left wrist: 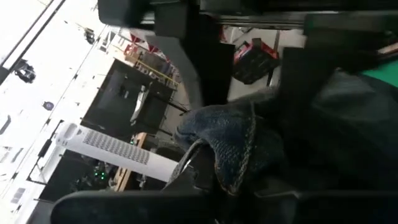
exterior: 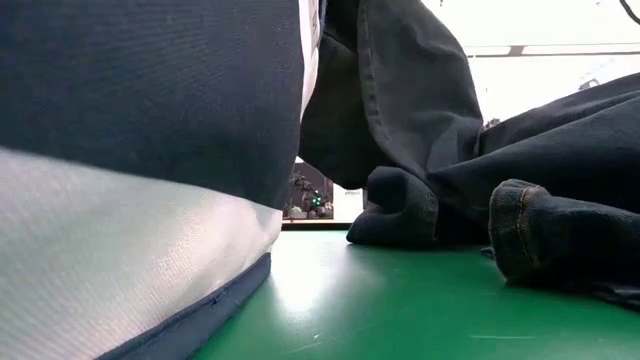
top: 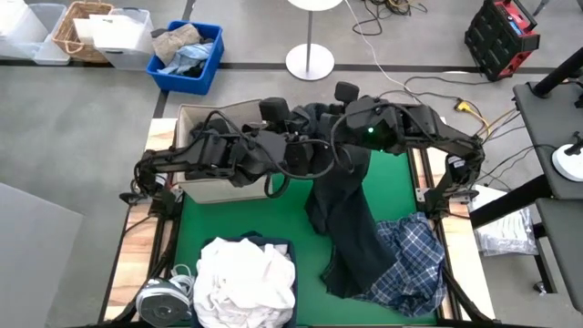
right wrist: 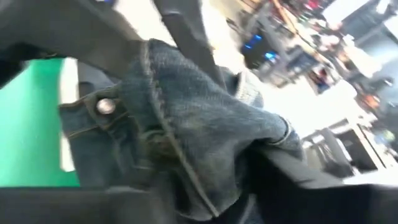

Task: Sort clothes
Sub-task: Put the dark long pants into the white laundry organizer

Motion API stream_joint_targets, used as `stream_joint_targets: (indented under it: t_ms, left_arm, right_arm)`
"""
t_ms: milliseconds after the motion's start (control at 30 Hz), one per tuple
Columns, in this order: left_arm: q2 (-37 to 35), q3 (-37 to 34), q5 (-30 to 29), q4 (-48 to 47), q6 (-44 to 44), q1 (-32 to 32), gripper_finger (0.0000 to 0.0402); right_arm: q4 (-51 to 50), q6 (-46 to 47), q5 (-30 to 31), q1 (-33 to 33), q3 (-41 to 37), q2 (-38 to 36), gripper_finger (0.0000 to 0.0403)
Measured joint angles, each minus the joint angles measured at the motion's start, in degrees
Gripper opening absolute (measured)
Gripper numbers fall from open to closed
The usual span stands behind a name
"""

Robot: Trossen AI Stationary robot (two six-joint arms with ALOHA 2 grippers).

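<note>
Dark blue jeans point(top: 342, 205) hang from the far middle of the green mat point(top: 237, 214), where both arms meet. My left gripper point(top: 302, 150) and my right gripper point(top: 335, 120) are each shut on the jeans' upper end. The legs trail toward the near right; their lower ends point(exterior: 530, 235) lie on the mat and partly over a blue-and-white plaid shirt point(top: 414, 264). White clothes point(top: 244, 278) fill a dark bin at the near left. My left gripper pinches a bunched, stitched denim edge point(left wrist: 239, 146) between its two fingers point(left wrist: 186, 59). The cloth is folded in several layers there. The jeans hang below it, slack, with the legs on the mat. My right gripper pinches the jeans' waistband near the metal button point(right wrist: 106, 107), with bunched denim point(right wrist: 193, 118) between the fingers point(right wrist: 183, 34). Several layers are gathered in the hold. The jeans hang down from it, and their lower part rests on the mat.
A pale box point(top: 209, 159) stands at the mat's far left under my left arm. The bin's wall point(exterior: 130, 150) fills the low view's left. A coiled cable point(top: 164, 296) lies at the near left corner. Beyond the table stand a blue crate point(top: 187, 55) and a lamp base point(top: 310, 62).
</note>
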Motion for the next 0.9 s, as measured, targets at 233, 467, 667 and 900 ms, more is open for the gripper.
stream_joint_targets:
  t_ms: [233, 467, 667, 900]
  left_arm:
    - [-1.03, 0.0, 1.22, 3.13, 3.43, -0.71, 0.0]
    - [-3.51, 0.0, 8.04, 6.12, 3.93, -0.78, 0.0041]
    - [-4.91, 0.0, 7.37, 5.6, 6.54, -0.47, 0.0113]
    - [-9.02, 0.0, 7.8, 2.71, 1.91, -0.8, 0.0181]
  right_arm:
    - [-0.23, -1.86, -3.92, 0.1, -0.04, -2.83, 0.0027]
    - [0.68, 2.66, -7.68, 0.13, -0.13, -8.42, 0.002]
    - [6.63, 10.47, -10.21, 0.04, 0.09, -13.92, 0.0019]
    - [12.77, 17.1, -8.07, 0.07, -0.02, -17.44, 0.0019]
